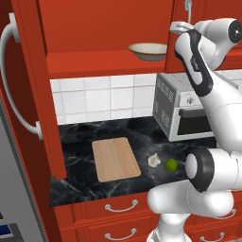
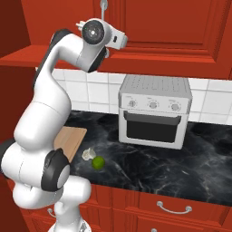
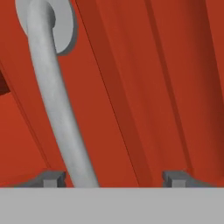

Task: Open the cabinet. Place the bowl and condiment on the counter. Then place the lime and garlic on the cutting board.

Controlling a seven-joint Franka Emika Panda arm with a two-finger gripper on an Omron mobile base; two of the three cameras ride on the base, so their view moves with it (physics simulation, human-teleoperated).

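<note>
**Claw at the right cabinet handle, left door open**

At the far left of your left base view, the red-orange wooden cabinet (image 1: 33,90) has its left door swung open, long curved silver handle (image 1: 12,80) facing you. Inside, on the shelf at upper centre, sits the wide cream-beige bowl (image 1: 148,50). Below, on the black marble-look counter (image 1: 80,137), the light tan rectangular cutting board (image 1: 115,159) lies bare at centre. Just right of it, off the board, you see the lumpy off-white garlic bulb (image 1: 154,160) and, beside that, the small bright green lime (image 1: 171,164). A silver toaster oven (image 1: 182,106) stands at right. In your hand view the claw (image 3: 113,178) has its tips spread wide, the silver handle passing just inside the left tip, nothing gripped.
</note>
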